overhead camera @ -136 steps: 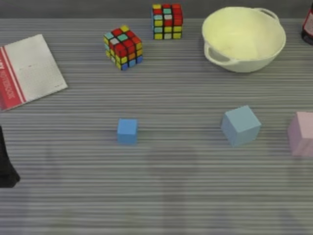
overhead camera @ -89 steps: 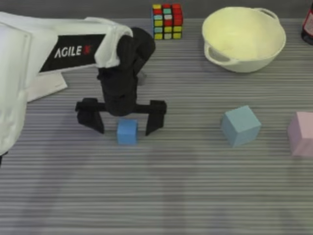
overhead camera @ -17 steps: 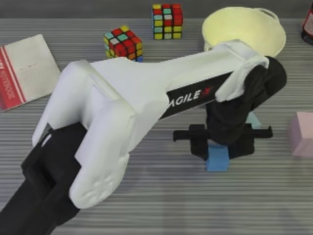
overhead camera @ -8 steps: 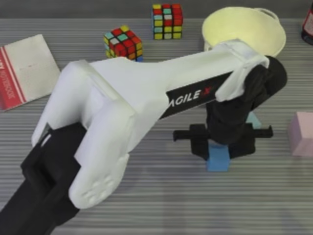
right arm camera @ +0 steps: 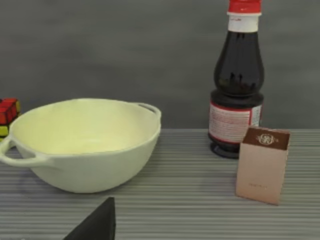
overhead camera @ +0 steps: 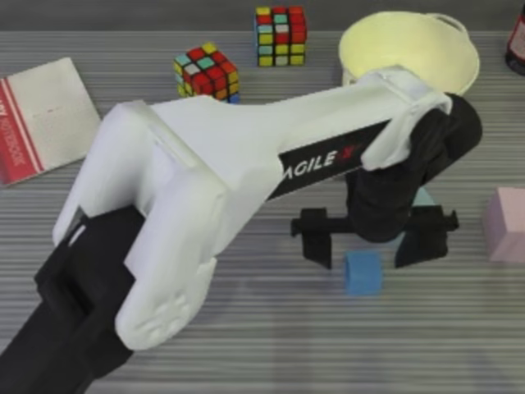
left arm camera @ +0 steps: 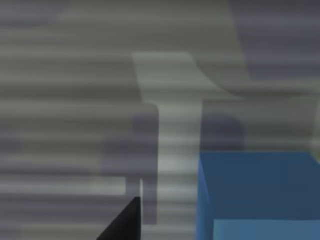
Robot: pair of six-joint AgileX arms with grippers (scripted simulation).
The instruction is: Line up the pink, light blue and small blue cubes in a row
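You've got the left gripper [overhead camera: 371,242] hanging over the right half of the table [overhead camera: 246,345], jaws spread wide and gripping nothing. The small blue cube [overhead camera: 362,272] sits on the table just nearer than the fingers, free of them. Only a sliver of the light blue cube [overhead camera: 423,198] peeks out behind the wrist. The pink cube [overhead camera: 504,223] sits by the right edge. Farther back, a cream bowl [overhead camera: 447,61] near the far right corner. Right gripper's fingers: can't tell.

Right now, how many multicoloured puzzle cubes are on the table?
2: one multicoloured puzzle cube left of centre near the far edge, another right of it, beside the cream bowl. The arm could hide more.
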